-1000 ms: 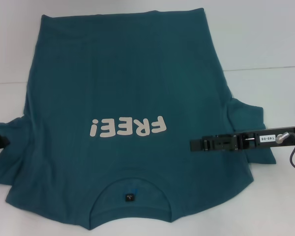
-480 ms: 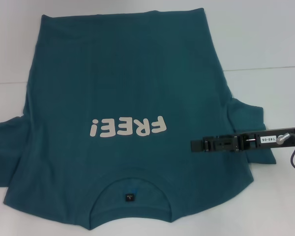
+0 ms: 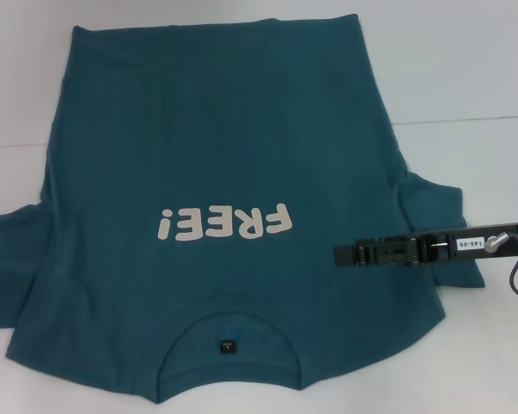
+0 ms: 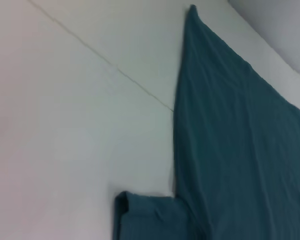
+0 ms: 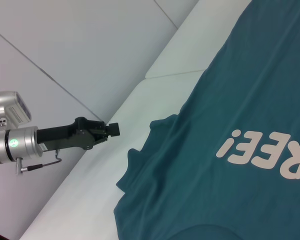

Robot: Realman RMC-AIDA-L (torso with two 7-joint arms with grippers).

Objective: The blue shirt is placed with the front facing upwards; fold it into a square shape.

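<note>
Head view has the blue shirt [image 3: 216, 216] flat on the table [image 3: 466, 69], collar at six o'clock, right gripper [image 3: 341, 255] over its three o'clock shoulder, empty, whether open or closed unclear, so pinch the sleeve low and fold inward evenly; left gripper [image 5: 115, 129] waits off the nine o'clock sleeve, its grip unclear.

The bench [image 3: 466, 78] is seen as a white surface, crossed by a thin seam line on both sides of the garment. On it the blue shirt [image 3: 216, 155] is spread flat, front upward, with the white "FREE!" print [image 3: 224, 224] across the chest and the collar with its small black neck label [image 3: 228, 347] lying nearest the robot. One sleeve [image 3: 436, 228] is laid out on each side, resting on the bench
</note>
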